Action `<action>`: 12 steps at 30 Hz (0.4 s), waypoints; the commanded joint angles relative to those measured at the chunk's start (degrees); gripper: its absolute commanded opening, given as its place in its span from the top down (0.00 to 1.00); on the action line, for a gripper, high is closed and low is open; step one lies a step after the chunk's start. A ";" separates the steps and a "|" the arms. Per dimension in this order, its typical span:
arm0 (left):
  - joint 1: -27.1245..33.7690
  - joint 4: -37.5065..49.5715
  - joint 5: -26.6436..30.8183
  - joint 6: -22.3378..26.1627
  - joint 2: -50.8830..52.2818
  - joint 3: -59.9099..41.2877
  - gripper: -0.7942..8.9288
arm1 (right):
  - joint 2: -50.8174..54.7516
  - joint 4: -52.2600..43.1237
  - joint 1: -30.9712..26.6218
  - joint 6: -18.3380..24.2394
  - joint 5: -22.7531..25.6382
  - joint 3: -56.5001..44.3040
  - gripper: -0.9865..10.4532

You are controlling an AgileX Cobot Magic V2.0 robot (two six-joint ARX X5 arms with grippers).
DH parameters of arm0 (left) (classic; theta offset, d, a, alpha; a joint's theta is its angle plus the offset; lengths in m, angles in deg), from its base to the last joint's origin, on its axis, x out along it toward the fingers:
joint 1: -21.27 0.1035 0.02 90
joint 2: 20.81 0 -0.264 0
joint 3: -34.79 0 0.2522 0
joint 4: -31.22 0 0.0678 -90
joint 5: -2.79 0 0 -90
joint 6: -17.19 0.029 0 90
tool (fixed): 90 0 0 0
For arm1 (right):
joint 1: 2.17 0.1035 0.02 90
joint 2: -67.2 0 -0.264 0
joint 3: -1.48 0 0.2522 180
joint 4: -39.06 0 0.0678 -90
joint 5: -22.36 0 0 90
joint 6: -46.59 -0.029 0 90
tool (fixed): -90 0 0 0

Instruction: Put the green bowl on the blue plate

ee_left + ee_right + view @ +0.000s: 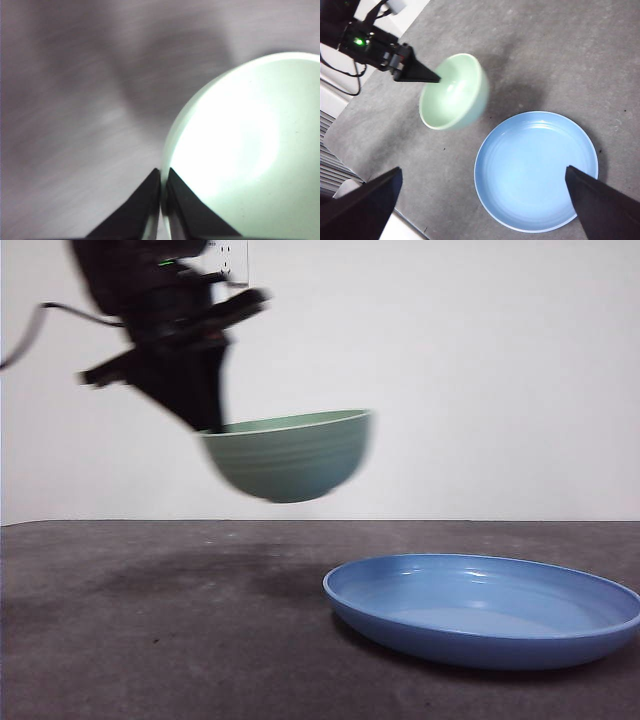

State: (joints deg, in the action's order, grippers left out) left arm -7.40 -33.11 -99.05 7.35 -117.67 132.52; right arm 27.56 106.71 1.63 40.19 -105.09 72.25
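Note:
My left gripper [212, 422] is shut on the rim of the green bowl [290, 455] and holds it in the air above the table, to the left of the blue plate [485, 608]. The left wrist view shows its two jaws [162, 182] pinching the bowl's rim [172, 140], one inside and one outside. The right wrist view looks down on the bowl [452, 92], the left gripper [436, 79] and the plate [536, 170]. My right gripper [485, 205] is open, high above the plate, holding nothing.
The dark grey table [150, 640] runs under both things. A white wall [480, 360] stands behind. The table's edge [385, 165] shows in the right wrist view.

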 commanded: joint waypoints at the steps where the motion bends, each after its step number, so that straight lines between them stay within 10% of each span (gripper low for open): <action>1: -3.78 -1.29 0.28 -1.38 -5.60 5.42 0.90 | -0.33 -0.22 0.22 0.37 -0.04 1.07 0.46; 12: -13.53 -12.00 3.08 -1.42 -24.41 28.00 0.90 | -0.33 0.26 0.22 0.35 -0.04 1.07 0.46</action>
State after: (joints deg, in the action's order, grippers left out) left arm -20.38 -44.76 -96.43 5.90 -140.25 157.96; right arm 27.56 107.41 1.65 40.17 -105.09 72.25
